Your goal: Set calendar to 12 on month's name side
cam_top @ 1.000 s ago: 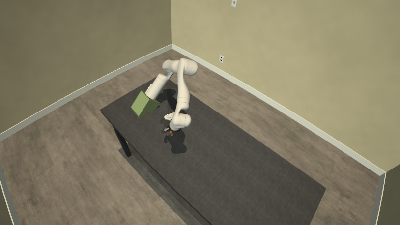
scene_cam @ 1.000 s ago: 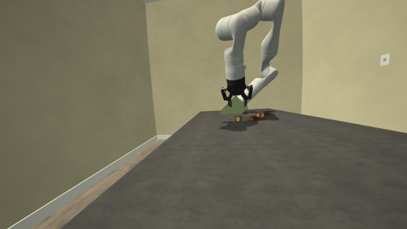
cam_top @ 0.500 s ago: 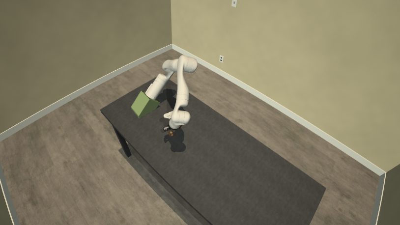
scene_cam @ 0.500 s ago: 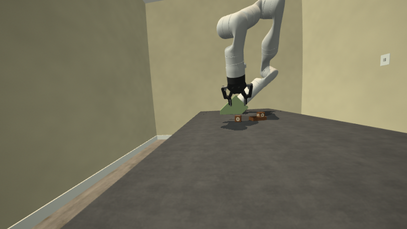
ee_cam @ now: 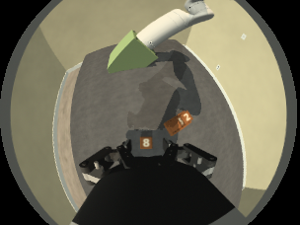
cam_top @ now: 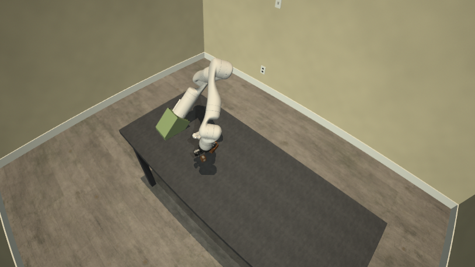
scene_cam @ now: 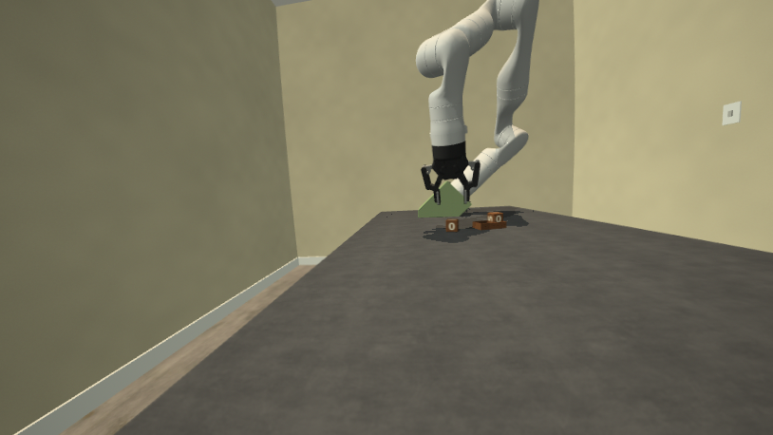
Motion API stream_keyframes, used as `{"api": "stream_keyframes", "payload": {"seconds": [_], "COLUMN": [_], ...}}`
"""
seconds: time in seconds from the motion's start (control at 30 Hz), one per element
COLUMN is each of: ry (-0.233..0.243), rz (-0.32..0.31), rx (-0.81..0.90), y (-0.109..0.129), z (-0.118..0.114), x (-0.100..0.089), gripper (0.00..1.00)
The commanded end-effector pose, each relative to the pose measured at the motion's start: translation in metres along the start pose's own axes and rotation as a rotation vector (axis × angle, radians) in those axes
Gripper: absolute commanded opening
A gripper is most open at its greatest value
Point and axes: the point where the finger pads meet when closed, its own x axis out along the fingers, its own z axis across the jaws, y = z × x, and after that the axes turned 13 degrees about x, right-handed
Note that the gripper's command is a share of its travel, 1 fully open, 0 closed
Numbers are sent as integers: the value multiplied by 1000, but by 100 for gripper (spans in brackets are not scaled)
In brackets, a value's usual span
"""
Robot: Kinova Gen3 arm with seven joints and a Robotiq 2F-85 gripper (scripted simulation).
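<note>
While the long dark grey bench [scene_cam: 486,324] carries everything, the white jointed arm [scene_cam: 447,103] hangs its black fingers [scene_cam: 450,189] partly open and empty above the loose brown wooden cube [scene_cam: 451,225], just left of the shallow brown wooden tray [scene_cam: 480,225] at upper centre. Judging by this, pickup comes next: descend and close. Only the wrist view shows this cube's top reading 8.

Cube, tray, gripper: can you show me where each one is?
Cube [scene_cam: 451,225], exterior view, its face marked 0.
Tray [scene_cam: 482,224], exterior view, its front wall.
Gripper [scene_cam: 450,197], exterior view, midway between its open fingertips.
</note>
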Motion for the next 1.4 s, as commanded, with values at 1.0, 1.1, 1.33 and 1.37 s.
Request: {"api": "stream_keyframes", "payload": {"seconds": [1.0,1.1,1.33,1.37], "ry": [-47,-58,-69,-70], "rz": [-196,-239,-304,-315], "rx": [5,4,6,7], "y": [7,7,8,8], "z": [-1,-1,-2,-2], "x": [-7,-7,-7,-7], "gripper": [67,67,67,67]}}
